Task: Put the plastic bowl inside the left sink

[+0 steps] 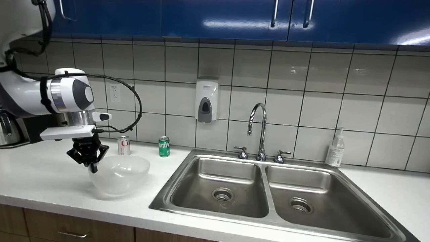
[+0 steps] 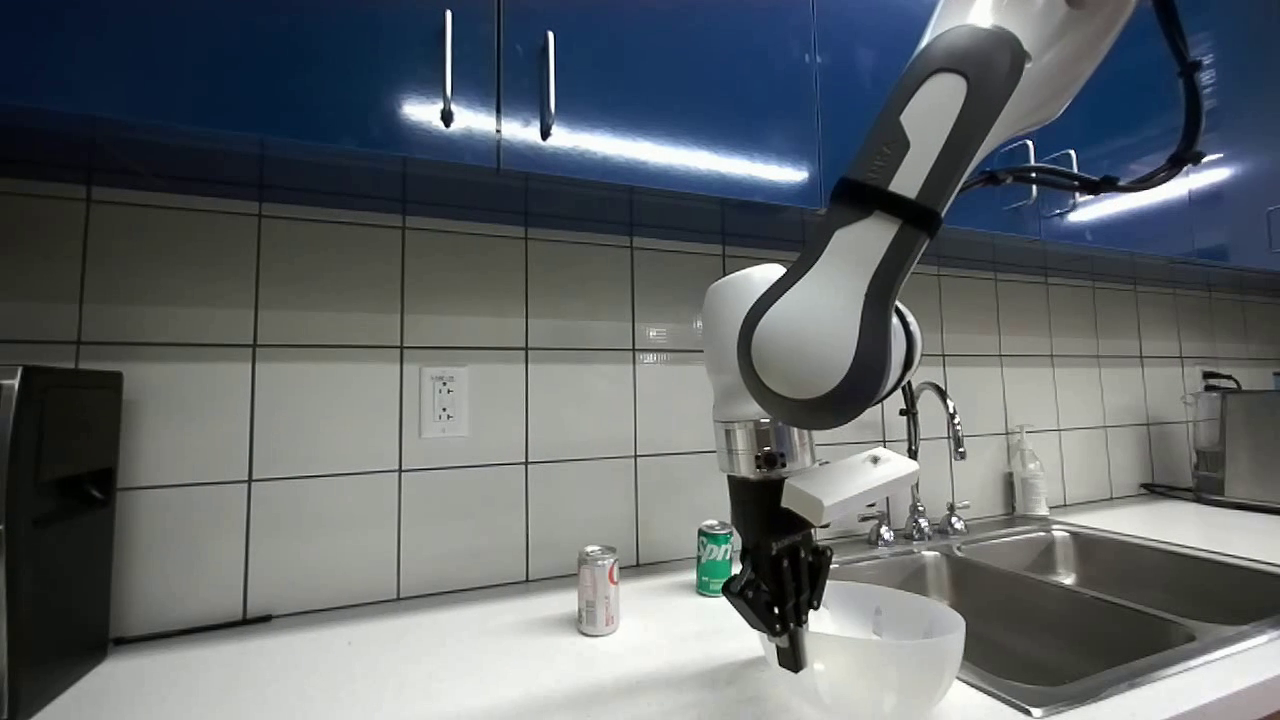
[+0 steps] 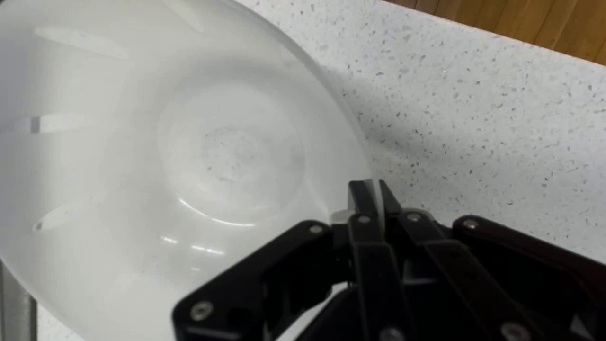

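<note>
Plastic bowl (image 1: 122, 176) on, or just above, the counter (image 1: 40, 174) (contact unclear), beside the left sink (image 1: 201, 193). The gripper (image 3: 374, 192) pinches the bowl's rim. The step in hand appears to be grasp or early lift; next, the bowl must clear the sink's edge before descending inside.

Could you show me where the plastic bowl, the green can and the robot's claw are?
Plastic bowl (image 1: 121, 178), in an exterior view: on its outer side wall.
Green can (image 1: 164, 147), in an exterior view: on its printed side.
Claw (image 3: 375, 195), in the wrist view: midway between its fingertips, at the bowl's rim.
</note>
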{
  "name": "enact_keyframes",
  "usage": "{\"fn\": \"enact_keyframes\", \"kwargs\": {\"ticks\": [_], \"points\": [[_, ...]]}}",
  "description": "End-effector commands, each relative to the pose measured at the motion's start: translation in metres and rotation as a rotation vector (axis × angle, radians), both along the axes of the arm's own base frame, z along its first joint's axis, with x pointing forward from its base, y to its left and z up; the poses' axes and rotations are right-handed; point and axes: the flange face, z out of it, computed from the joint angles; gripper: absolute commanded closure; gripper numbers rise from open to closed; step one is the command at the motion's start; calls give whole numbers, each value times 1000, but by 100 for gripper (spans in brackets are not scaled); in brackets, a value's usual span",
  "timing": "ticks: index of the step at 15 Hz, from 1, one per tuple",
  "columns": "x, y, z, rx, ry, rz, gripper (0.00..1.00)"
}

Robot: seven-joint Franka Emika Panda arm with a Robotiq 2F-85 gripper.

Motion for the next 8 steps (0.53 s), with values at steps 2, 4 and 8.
{"fn": "enact_keyframes", "kwargs": {"ticks": [2, 4, 8], "points": [[-1, -24, 39, -51, -12, -47, 99], [1, -39, 56, -55, -14, -73, 99], [16, -88, 83, -62, -21, -162, 99]]}}
